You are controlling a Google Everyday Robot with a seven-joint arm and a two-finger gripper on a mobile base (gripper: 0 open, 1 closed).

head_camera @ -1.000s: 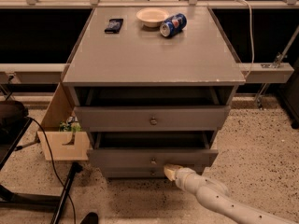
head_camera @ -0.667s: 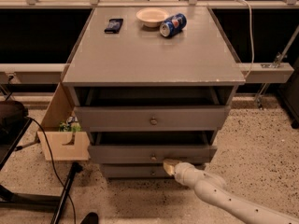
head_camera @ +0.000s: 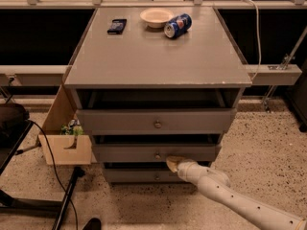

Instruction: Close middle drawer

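Observation:
The grey cabinet [head_camera: 158, 56] has three drawers. The middle drawer [head_camera: 120, 153] is still out a little, its front ahead of the lowest drawer [head_camera: 134, 175]; its round knob [head_camera: 158, 155] shows. The top drawer [head_camera: 115, 121] with the same knob stands out further. My gripper [head_camera: 173, 162], at the end of the white arm coming from the lower right, rests against the middle drawer's front, just below and right of the knob.
On the cabinet top lie a black phone [head_camera: 117, 26], a cream bowl [head_camera: 156, 17] and a blue can [head_camera: 177, 25] on its side. A wooden box [head_camera: 67, 149] stands at the cabinet's left. A black stand leg and cable [head_camera: 64, 202] cross the floor at lower left.
My gripper has moved up and away from the camera against the middle drawer's front. The drawer has slid further into the cabinet.

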